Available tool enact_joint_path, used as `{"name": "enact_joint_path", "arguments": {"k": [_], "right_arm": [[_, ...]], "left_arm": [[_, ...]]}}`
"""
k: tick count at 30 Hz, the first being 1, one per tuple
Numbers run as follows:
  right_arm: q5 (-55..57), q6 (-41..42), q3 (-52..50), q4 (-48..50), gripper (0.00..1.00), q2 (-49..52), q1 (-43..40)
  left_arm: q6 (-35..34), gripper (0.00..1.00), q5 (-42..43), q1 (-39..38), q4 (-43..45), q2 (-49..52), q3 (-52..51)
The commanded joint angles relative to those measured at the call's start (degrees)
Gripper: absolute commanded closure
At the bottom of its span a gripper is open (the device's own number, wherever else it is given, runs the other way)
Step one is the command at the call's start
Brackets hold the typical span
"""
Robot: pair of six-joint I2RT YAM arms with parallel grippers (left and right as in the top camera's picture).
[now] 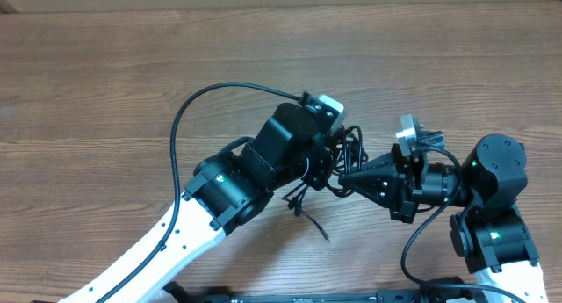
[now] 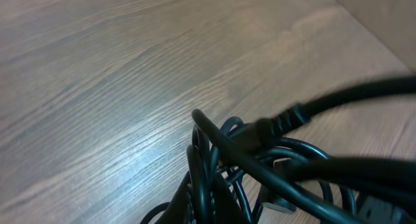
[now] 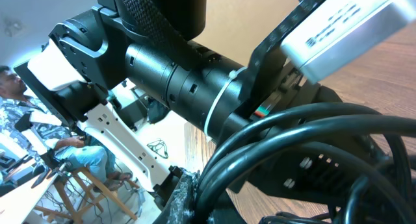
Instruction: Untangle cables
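The cables (image 1: 351, 145) are a tangled bundle of thin black cords in the middle of the table, held between both grippers. One loose end (image 1: 309, 217) trails toward the front. My left gripper (image 1: 327, 167) reaches in from the left and is shut on strands of the bundle. In the left wrist view the cables (image 2: 260, 136) fill the lower right, and one strand runs between the fingers (image 2: 208, 208). My right gripper (image 1: 344, 176) points left into the same bundle. In the right wrist view its taped finger (image 3: 214, 198) presses on looped cables (image 3: 292, 130).
The wooden table (image 1: 105, 92) spreads all around. The left arm's own thick wire (image 1: 189, 110) arcs over its forearm, and the right arm's wire (image 1: 421, 233) loops by its base. The left arm (image 3: 175, 74) fills the right wrist view. A seated person (image 3: 19, 107) is beyond the table.
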Motion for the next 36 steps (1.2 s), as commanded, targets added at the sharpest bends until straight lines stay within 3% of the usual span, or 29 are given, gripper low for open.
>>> {"name": "enact_joint_path", "arguments": {"k": [1, 15, 18, 21, 36], "right_arm": [[-0.42, -0.02, 0.22, 0.59, 0.96, -0.55, -0.04], [-0.44, 0.20, 0.22, 0.57, 0.96, -0.55, -0.04], [-0.46, 0.20, 0.22, 0.57, 0.89, -0.55, -0.04], [-0.46, 0.20, 0.22, 0.57, 0.76, -0.55, -0.04], [-0.44, 0.17, 0.22, 0.57, 0.63, -0.52, -0.04]], "left_arm": [[7.85, 0.95, 4.31, -0.07, -0.50, -0.17, 0.70], [8.85, 0.96, 4.79, -0.07, -1.42, -0.17, 0.70], [8.90, 0.96, 5.38, -0.07, -1.40, -0.17, 0.70], [8.87, 0.96, 5.40, -0.07, -1.18, -0.17, 0.70], [11.37, 0.96, 10.67, -0.15, 1.60, -0.17, 0.70]]}}
